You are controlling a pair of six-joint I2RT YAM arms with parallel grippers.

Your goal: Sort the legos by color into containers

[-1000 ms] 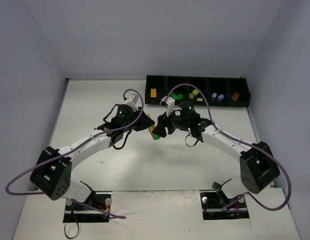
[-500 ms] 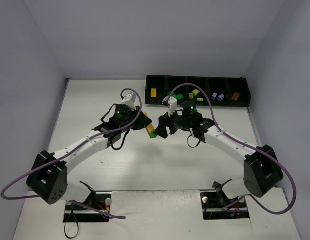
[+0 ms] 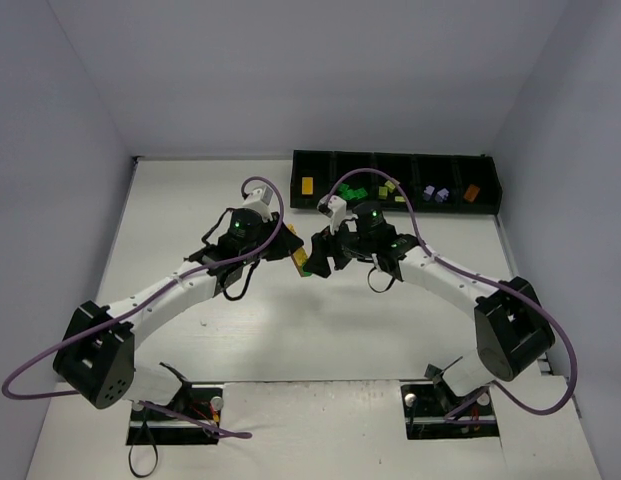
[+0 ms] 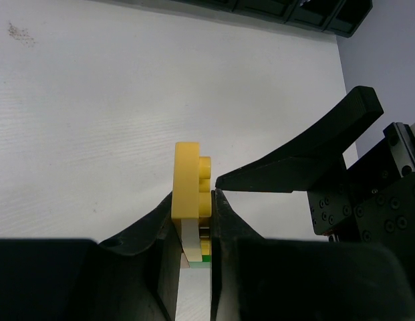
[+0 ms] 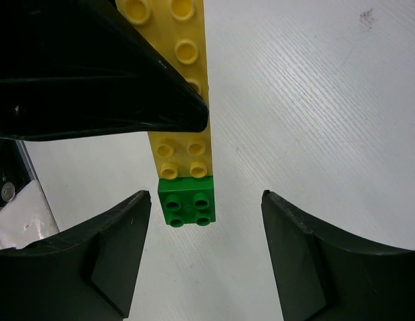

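Top external — left tool (image 4: 194,224), angled rightward, clamps lego stack (image 4: 188,184) — right tool (image 5: 206,198) gapes opposite.

Both arms reached inward over the white surface (image 3: 190,200), with the left gripper (image 3: 291,249) and the right gripper (image 3: 321,257) tip to tip near its middle. A small yellow-and-green lego stack (image 3: 302,263) showed between them, at the left gripper's tip. Along the far right edge lay the black tray (image 3: 395,156). A yellow brick (image 3: 307,186) sat in its leftmost compartment, then green bricks (image 3: 355,193), lime bricks (image 3: 391,186), lavender bricks (image 3: 436,193) and an orange brick (image 3: 472,191) in turn.
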